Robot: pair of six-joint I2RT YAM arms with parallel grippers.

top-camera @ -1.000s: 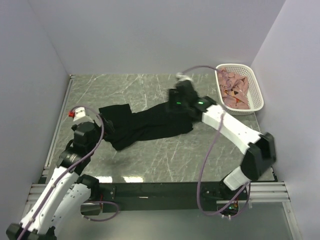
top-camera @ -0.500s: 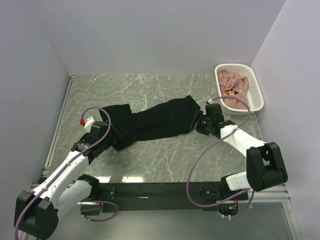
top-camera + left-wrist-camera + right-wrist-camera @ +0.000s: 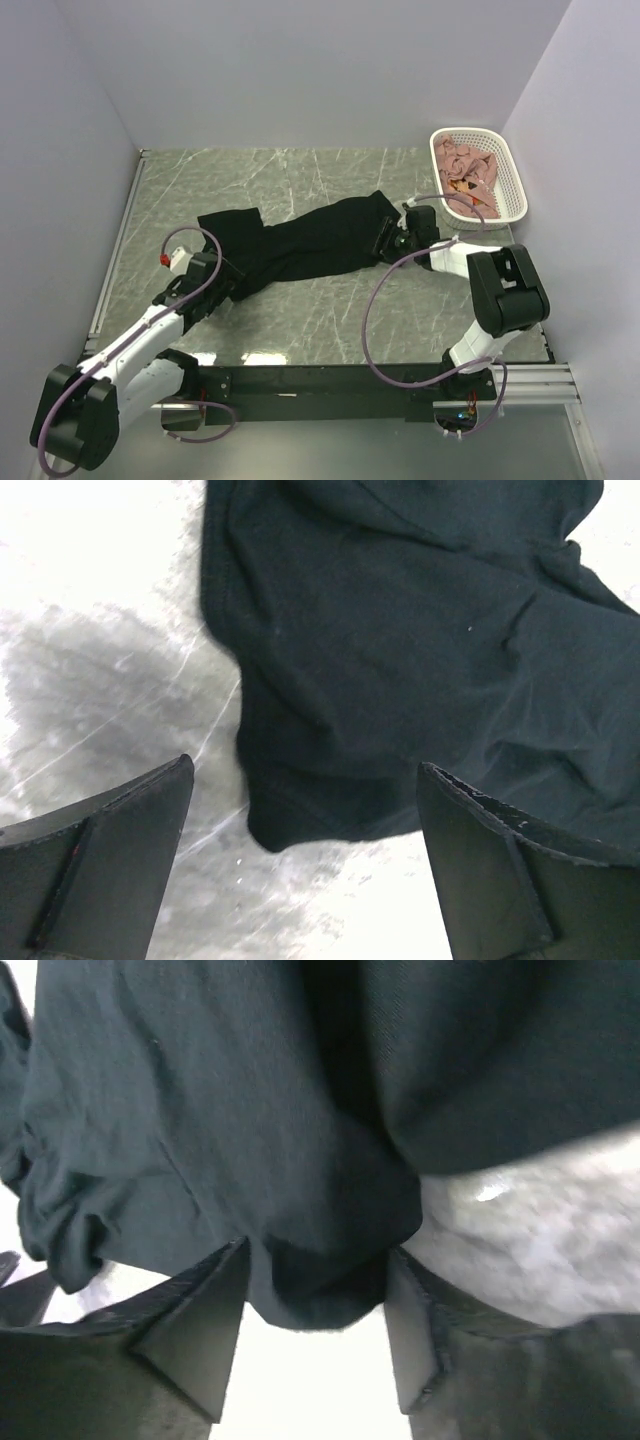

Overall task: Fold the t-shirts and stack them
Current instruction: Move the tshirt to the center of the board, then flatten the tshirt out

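Black t-shirt soft, rumpled; long strip on veined grey tbl.

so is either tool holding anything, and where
Right tool is part open around a bunched fold at the black t-shirt's right end, not pinching it yet; left tool open, holding nothing.

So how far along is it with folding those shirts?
Nothing looks folded or stacked yet. The black t-shirt lies rumpled across the table; the right gripper straddles a fold at one end, the left gripper hangs open at the other. The pink t-shirts sit in the basket.
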